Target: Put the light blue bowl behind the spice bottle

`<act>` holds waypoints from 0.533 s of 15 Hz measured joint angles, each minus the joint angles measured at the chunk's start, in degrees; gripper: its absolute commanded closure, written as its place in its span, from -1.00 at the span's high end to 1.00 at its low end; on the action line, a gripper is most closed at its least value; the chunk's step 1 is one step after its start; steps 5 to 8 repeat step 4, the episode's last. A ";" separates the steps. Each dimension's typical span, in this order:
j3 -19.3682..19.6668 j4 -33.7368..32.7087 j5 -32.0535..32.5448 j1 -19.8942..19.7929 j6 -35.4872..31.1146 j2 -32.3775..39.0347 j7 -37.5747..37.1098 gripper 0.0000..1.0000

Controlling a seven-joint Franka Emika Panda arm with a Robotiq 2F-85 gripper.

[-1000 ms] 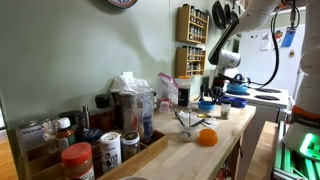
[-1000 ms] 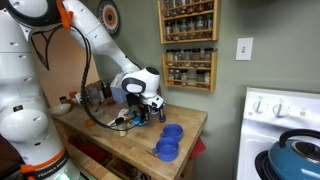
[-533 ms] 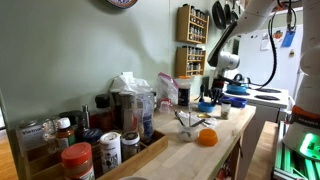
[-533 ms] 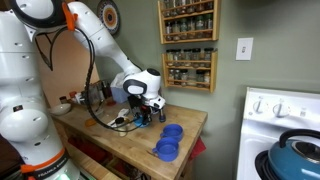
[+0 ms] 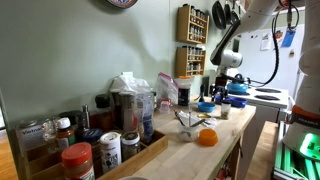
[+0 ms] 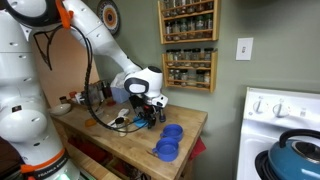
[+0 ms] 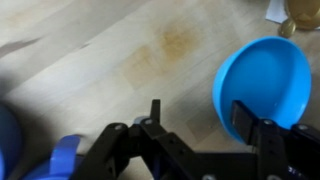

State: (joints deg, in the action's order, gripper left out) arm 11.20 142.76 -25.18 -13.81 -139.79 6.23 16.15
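Note:
In the wrist view the light blue bowl (image 7: 265, 80) rests on the wooden counter (image 7: 110, 60). My gripper (image 7: 200, 115) hangs just above it, open, with the bowl's near rim between the fingers and one fingertip (image 7: 245, 120) over the bowl. Nothing is held. The top of the spice bottle shows at the frame's edge, beyond the bowl. In both exterior views the gripper (image 5: 214, 94) (image 6: 150, 107) is low over the counter, with the bowl (image 5: 205, 105) under it.
A small orange object (image 5: 206, 137) lies on the counter. Two darker blue bowls (image 6: 172, 131) (image 6: 166, 150) sit near the counter's end. Jars and a wooden crate (image 5: 90, 150) crowd the other end. A spice rack (image 6: 188, 45) hangs on the wall; a stove (image 6: 285, 120) stands beside the counter.
The gripper's fingers have spread apart and let go of the light blue bowl, which now rests on the counter. The arm has hardly moved.

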 measured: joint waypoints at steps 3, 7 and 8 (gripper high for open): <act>4.46 1.34 12.51 -2.96 8.76 -6.07 4.21 1.00; 6.00 2.04 15.53 -4.22 11.21 -8.51 7.61 1.00; 6.00 2.04 15.53 -4.22 11.21 -8.51 7.61 1.00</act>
